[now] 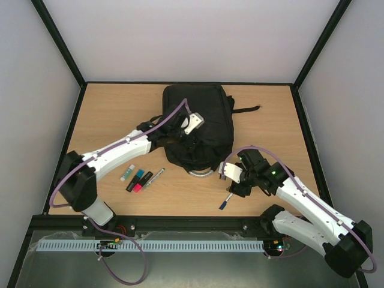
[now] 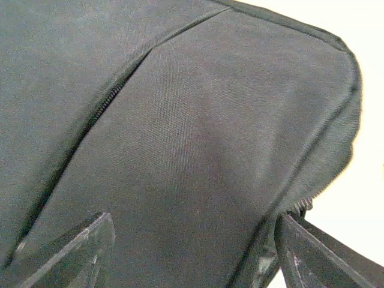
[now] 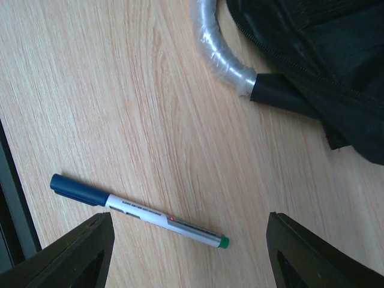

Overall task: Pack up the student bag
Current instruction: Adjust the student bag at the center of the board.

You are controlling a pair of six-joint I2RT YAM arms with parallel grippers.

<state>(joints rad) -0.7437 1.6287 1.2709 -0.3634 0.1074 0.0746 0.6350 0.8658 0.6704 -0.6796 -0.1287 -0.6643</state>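
Big soft black bag (image 1: 207, 108), grey handle (image 1: 201, 174). Flat, long way near to far, handle toward the arms. Left claw (image 2: 192, 252) spread over bag, right claw (image 3: 189, 252) spread over pen (image 3: 138, 211).

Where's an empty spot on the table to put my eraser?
Bare wood left of the student bag, in the far corner, and right of it past the strap. Also the near edge between the markers and the blue-capped pen. Crowded around the markers.

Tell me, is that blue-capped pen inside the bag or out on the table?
Out. The pen lies flat on the bare wooden table, apart from the student bag and near its grey handle.
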